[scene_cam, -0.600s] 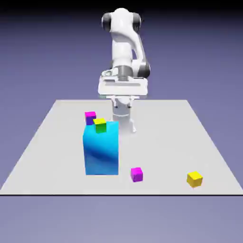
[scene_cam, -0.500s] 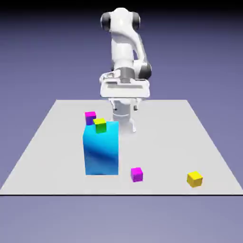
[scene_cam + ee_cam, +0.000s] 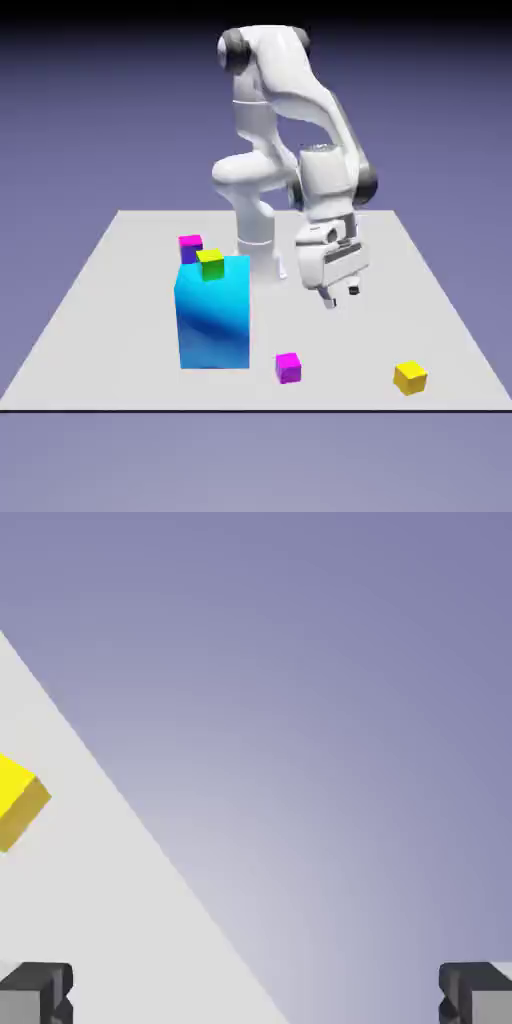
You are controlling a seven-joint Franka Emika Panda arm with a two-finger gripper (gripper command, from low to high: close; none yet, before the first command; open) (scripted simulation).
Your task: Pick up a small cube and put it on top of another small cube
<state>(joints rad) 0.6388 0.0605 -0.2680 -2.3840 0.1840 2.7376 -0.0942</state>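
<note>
Behind the pale table lies a plain blue-violet backdrop, going to black at the top of the exterior view. Our gripper hangs in the air over the table, fingers spread wide and holding nothing. The yellow cube sits alone near the table's front edge, toward the exterior view's right; in the hand view it shows only partly, cut off by the left border.

We judge the step in hand to be the approach to that cube, with the stacking all still to do. We should travel on toward the front edge until the cube lies midway between the fingers, and bring the hand upright before we go down. The cube looks turned against the table's edge, so we ought to roll the wrist until the pads face two opposite sides; closing across corners could twist it or squeeze it out. Let's keep the jaws wide on the way down, go straight and slowly, and close only once the tips are low around the sides. A shove here might push the cube toward the edge. After that, a straight lift should keep us off the magenta cube and the blue block.
</note>
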